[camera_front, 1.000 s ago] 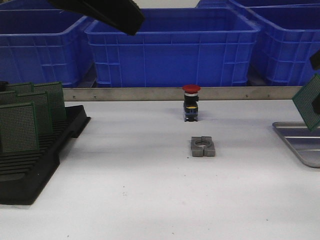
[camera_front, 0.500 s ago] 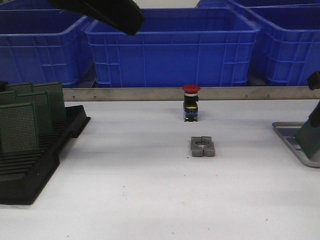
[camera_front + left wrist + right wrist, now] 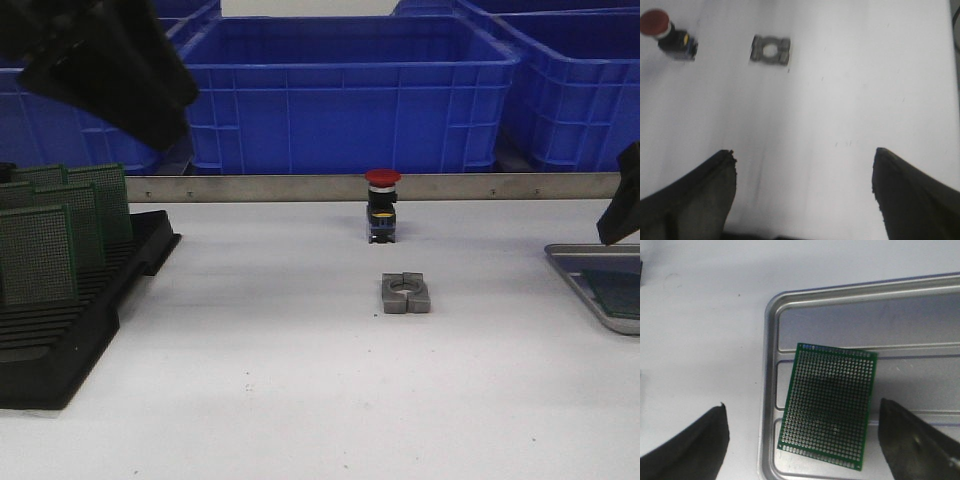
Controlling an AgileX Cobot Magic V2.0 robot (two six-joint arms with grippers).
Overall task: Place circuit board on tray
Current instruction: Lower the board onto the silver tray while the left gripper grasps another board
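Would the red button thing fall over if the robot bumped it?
Probably. The red button stands upright, taller than its small base, with a wide red cap on top, so a push up high would likely tip it. Its round cap might let it roll a little afterwards.

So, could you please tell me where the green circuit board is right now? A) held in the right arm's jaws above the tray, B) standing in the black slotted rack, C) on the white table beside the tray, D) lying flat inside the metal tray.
D: the circuit board lies flat on the tray, jaws apart and clear.
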